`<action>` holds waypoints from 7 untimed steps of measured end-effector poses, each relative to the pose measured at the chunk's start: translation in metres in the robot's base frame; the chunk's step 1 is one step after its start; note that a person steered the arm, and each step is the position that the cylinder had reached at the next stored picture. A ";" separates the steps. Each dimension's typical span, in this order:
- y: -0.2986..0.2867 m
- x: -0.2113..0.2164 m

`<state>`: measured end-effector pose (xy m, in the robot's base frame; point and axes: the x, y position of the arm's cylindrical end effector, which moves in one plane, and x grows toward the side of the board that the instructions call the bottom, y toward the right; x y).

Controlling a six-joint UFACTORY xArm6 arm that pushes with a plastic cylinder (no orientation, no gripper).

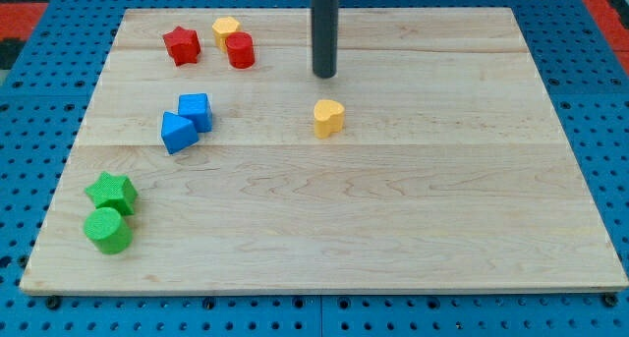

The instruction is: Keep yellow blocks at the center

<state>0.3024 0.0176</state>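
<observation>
One yellow block (328, 118) sits just below my tip (324, 76), apart.

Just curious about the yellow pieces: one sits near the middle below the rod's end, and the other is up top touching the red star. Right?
Not quite. In the camera view the top yellow block touches the red cylinder, not the red star. The other yellow block does sit below my tip.

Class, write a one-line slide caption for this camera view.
My tip hangs just above one yellow block near the board's centre; the other yellow block sits top left beside a red one.
</observation>
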 end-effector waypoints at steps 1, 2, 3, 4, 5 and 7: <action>-0.053 -0.068; -0.147 -0.096; -0.202 -0.098; -0.165 -0.068; -0.091 -0.053; -0.014 -0.053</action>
<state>0.2493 0.0036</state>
